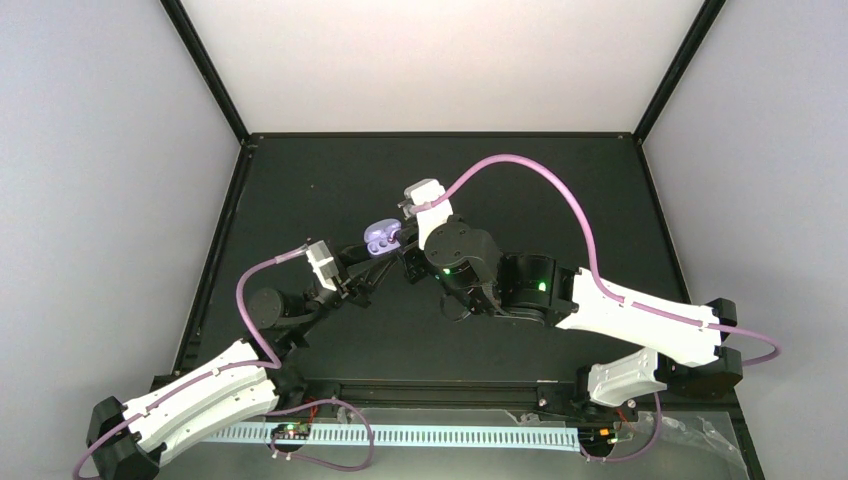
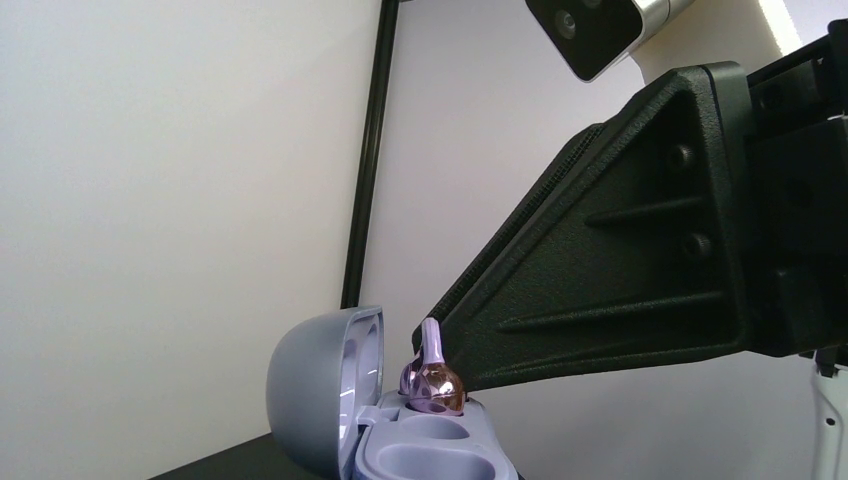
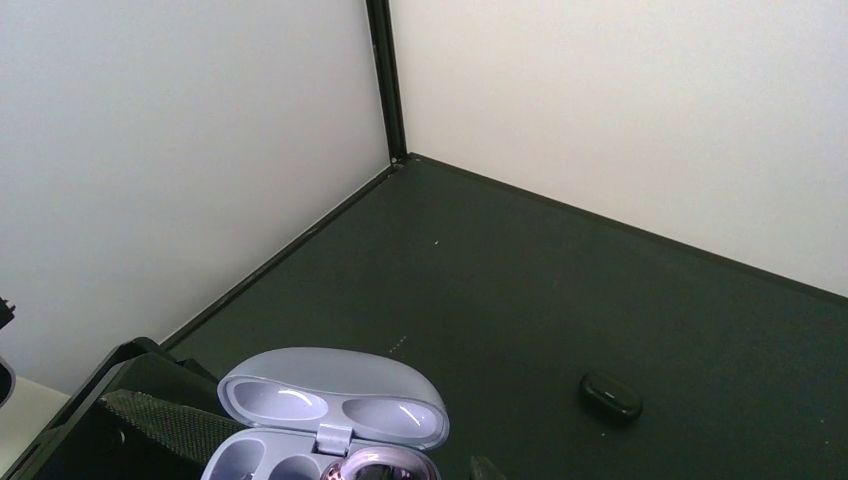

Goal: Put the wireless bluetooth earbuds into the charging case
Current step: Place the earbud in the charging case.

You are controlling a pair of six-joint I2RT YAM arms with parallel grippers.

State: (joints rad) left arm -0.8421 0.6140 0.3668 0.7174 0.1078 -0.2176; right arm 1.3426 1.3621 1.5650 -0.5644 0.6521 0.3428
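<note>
Earbud meets open case, held up between the two arms

The charging case (image 3: 335,400) hangs above the table (image 3: 560,300) with its lid tipped back, its long axis running left to right in the right wrist view. The left gripper (image 1: 368,260) is pressed together on its base. A glossy mauve earbud (image 2: 432,385) sits at the mouth of one well, with the other well beside it bare. The right gripper (image 2: 445,360) comes at a slant from the side, one fingertip against the earbud. Its second finger is hidden, so I cannot tell if it pinches the earbud. The next move is probably down into the well, and the right arm is the nearer one. A small dark oval piece (image 3: 611,395) lies well apart on the table, too small to identify.
</note>
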